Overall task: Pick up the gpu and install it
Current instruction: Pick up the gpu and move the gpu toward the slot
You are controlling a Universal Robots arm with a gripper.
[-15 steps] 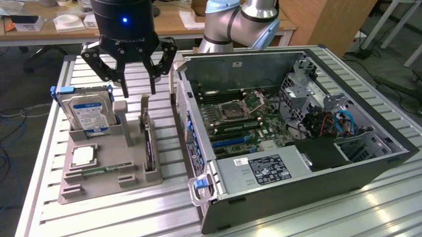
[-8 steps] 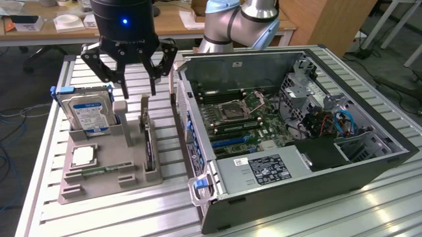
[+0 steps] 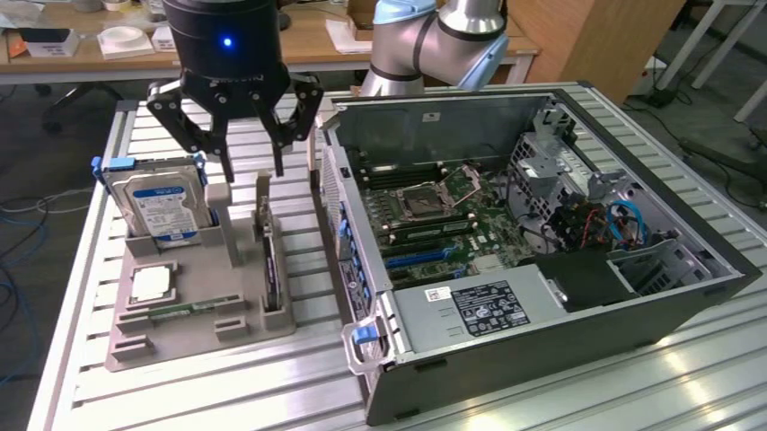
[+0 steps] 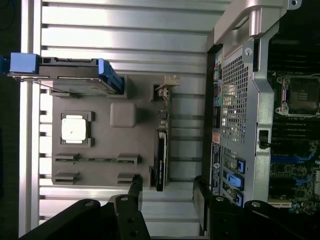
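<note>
Landmark: flat grey moulded fixture tray (image 3: 180, 337) sitting on the slatted aluminium tabletop (image 3: 240, 386).
- On the tray's side toward the exterior view's left, a silver blue-labelled hard drive (image 3: 162, 205) is standing upright in its slot.
- A square silver processor chip (image 3: 150, 284) is lying flat in a tray pocket, with a narrow green memory stick (image 3: 180, 310) lying just beside it.
- The black claw (image 3: 240, 160) is hovering above the tray's far end, spread wide and gripping nothing.
- The thin green gpu card with black cooler (image 3: 272, 269) is standing edge-on in the tray's slot on the exterior view's right, below the claw and apart from it.
- In the wrist view the gpu (image 4: 161, 150) is sitting between the lines of the two fingers (image 4: 135, 192).
- An open grey metal PC case (image 3: 515, 242) is lying just beside the tray on the exterior view's right, with the motherboard exposed.
</note>
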